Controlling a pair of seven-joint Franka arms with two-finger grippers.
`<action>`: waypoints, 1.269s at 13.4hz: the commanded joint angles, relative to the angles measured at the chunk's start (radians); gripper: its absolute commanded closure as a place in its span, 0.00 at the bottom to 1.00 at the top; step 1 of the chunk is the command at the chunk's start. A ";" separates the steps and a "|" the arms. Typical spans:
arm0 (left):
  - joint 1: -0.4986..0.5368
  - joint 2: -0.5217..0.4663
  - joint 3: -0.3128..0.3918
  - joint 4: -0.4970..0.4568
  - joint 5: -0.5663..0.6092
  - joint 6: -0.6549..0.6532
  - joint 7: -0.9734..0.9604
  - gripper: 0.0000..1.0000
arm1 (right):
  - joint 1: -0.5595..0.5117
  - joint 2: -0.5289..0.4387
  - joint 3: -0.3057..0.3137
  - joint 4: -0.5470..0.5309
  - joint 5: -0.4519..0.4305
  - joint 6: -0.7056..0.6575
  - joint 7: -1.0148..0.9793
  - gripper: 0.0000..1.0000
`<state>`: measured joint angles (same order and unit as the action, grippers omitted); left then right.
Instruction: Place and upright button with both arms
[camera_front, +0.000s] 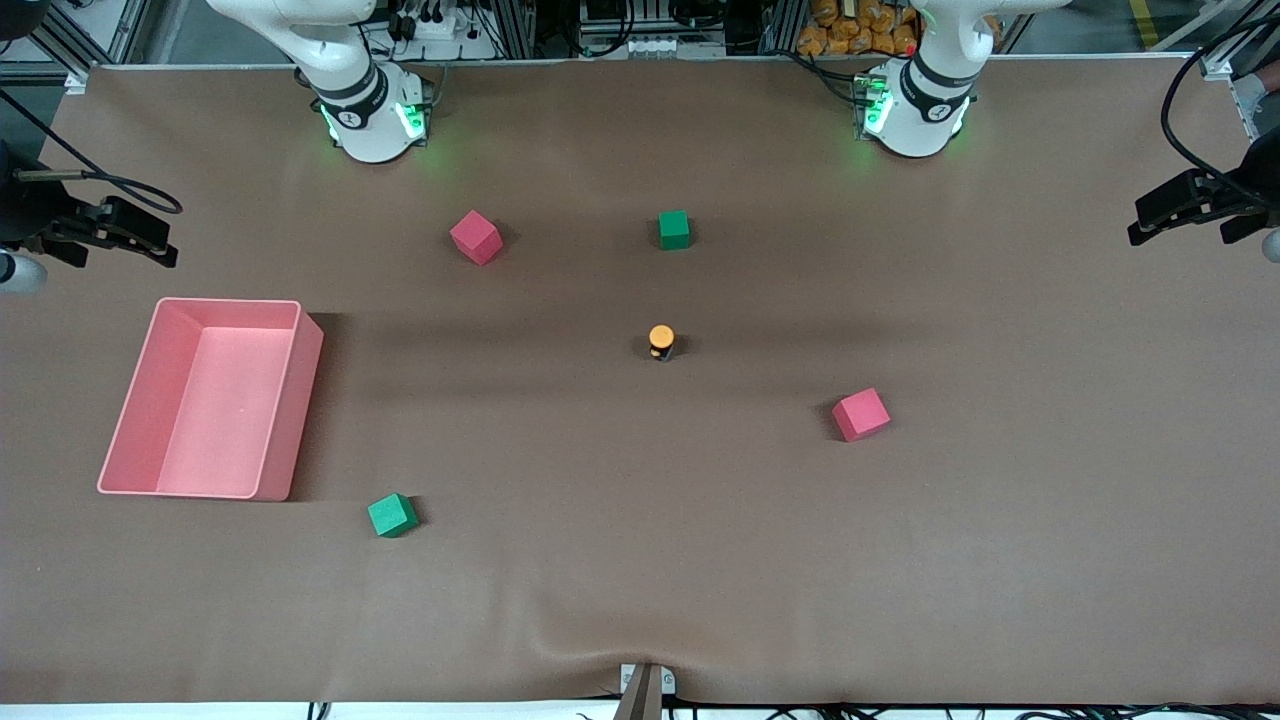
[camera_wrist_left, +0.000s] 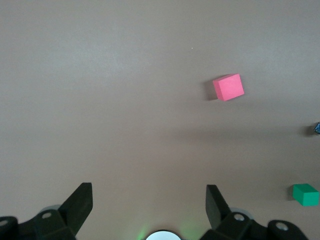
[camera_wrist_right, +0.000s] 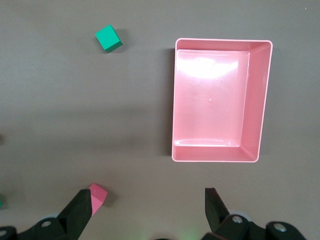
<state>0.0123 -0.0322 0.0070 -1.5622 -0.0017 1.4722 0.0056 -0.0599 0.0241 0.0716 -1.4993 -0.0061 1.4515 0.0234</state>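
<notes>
Waited at the table's edge by the right arm's end, right gripper (camera_wrist_right: 145, 207) spread wide and holding nothing, fingertips alone visible in its wrist view. Sat below it, empty pink bin (camera_front: 130, 420). Stood upright mid-table, orange cap up, the button (camera_front: 661, 342), nearer the front camera than a green cube (camera_front: 674, 229). Hung at the left arm's end, left gripper (camera_wrist_left: 149, 202), likewise wide open and empty, partly cut off by the front view's edge.

Glossy pink plastic bin (camera_wrist_right: 255, 100) sits on matt brown table cover (camera_front: 640, 560) (cloth, probably).
</notes>
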 joint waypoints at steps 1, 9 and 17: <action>-0.014 -0.009 -0.002 -0.004 0.008 0.011 -0.015 0.00 | -0.005 0.000 0.005 0.014 -0.009 -0.002 0.006 0.00; -0.012 0.017 -0.019 0.034 0.016 0.023 -0.045 0.00 | -0.008 0.003 0.005 0.013 -0.012 0.029 0.003 0.00; -0.006 0.029 -0.018 0.037 0.017 0.069 -0.032 0.00 | -0.018 0.005 0.005 0.008 -0.023 0.038 0.003 0.00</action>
<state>0.0035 -0.0207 -0.0057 -1.5484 0.0004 1.5417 -0.0255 -0.0667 0.0253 0.0681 -1.4995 -0.0189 1.4881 0.0234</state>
